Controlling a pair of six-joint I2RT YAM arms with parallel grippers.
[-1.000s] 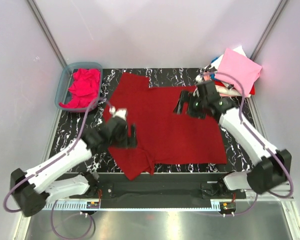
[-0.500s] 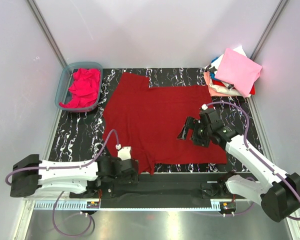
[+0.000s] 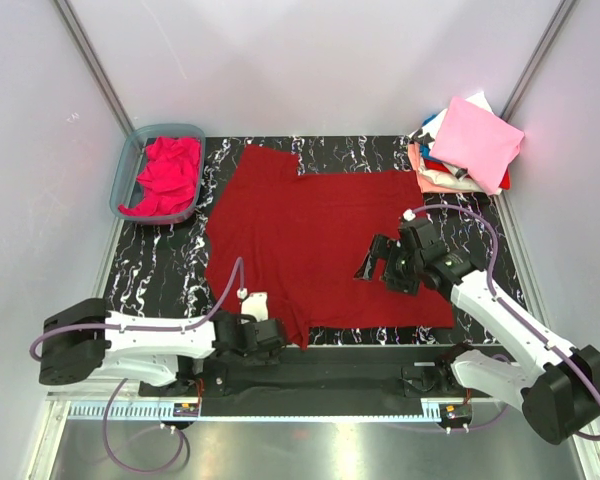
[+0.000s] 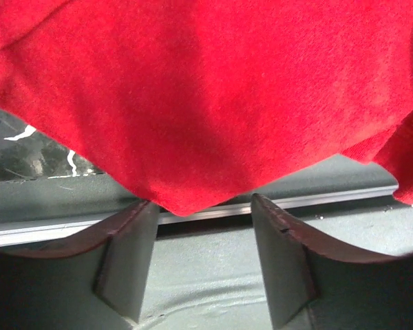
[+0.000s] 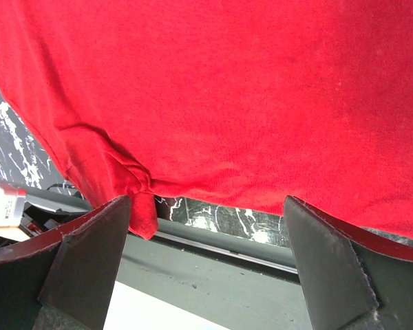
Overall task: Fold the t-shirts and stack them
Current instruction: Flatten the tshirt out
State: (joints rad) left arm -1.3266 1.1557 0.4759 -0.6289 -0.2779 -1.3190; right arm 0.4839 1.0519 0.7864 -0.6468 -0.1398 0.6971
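A dark crimson t-shirt [image 3: 320,235] lies spread flat on the black marbled table, with its near-left corner bunched. My left gripper [image 3: 272,336] sits low at the table's near edge by that corner. In the left wrist view the corner's tip [image 4: 186,203] hangs right between the fingertips of the left gripper [image 4: 203,203], whose jaws are apart and not pinching it. My right gripper [image 3: 373,262] hovers wide open over the shirt's right half; the right wrist view shows the shirt's near hem [image 5: 227,89] beyond the right gripper [image 5: 206,201]. Folded t-shirts [image 3: 470,145] are stacked at the back right.
A translucent tub [image 3: 130,160] at the back left holds a crumpled magenta shirt [image 3: 165,172]. A metal rail [image 3: 320,375] and the arm bases run along the near edge. Grey walls close in the left, right and back sides.
My left arm swung from over the shirt's left side down to its near-left corner, and its jaws narrowed. My right arm came from the back right to over the shirt, then held still.
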